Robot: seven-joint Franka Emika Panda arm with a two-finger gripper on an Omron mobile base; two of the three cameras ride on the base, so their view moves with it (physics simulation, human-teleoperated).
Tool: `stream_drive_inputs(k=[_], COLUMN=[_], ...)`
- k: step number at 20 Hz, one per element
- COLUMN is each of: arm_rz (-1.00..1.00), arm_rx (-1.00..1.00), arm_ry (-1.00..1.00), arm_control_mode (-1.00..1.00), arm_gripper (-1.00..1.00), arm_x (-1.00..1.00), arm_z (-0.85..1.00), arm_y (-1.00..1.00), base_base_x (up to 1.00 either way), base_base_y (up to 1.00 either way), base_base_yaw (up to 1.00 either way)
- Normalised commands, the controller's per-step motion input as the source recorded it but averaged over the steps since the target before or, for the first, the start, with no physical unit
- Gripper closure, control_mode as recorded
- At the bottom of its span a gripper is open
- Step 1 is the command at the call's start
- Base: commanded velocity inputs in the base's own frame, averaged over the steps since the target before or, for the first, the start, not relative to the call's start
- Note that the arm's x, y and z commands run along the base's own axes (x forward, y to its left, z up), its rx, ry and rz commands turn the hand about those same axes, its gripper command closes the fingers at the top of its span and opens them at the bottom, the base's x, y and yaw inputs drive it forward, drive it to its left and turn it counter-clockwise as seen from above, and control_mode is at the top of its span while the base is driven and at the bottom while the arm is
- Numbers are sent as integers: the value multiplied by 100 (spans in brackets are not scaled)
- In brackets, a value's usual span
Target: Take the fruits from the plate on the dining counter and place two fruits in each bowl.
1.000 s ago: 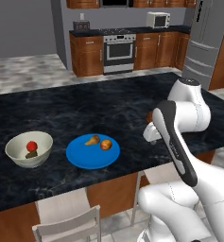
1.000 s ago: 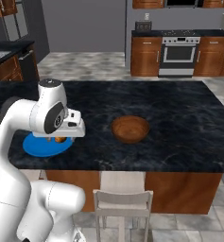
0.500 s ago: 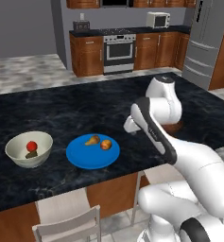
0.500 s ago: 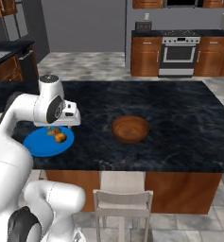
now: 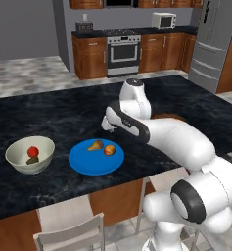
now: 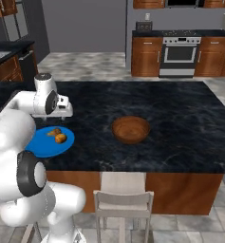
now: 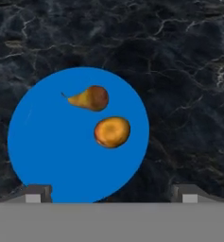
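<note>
The flat round glossy blue plate lies near the front edge of the veined black marble desk, carrying a tan pear-shaped fruit and an orange round fruit, just apart. The cream-white deep bowl holds a red round fruit and a dark fruit. A brown wooden bowl sits well apart. The fingers stand released above the plate's rim; bare marble surrounds it.

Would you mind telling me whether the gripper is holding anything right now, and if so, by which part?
Nothing is held. The gripper is open above the blue plate, where the pear and the orange fruit lie untouched.
</note>
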Motion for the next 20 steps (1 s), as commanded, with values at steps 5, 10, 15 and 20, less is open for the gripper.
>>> stream_drive_inputs(k=[5,10,15,20], arm_rz=[0,0,0,0], arm_rx=[1,2,0,0], arm_ry=[-25,-13,1,6], arm_control_mode=[-100,-100,-100,-100], arm_gripper=[-100,-100,-100,-100], arm_x=[48,-6,-34,-3], arm_z=[-53,-32,-8,-23], arm_y=[9,10,0,0], base_base_x=[0,0,0,0], base_base_y=[0,0,0,0], base_base_yaw=[0,0,0,0])
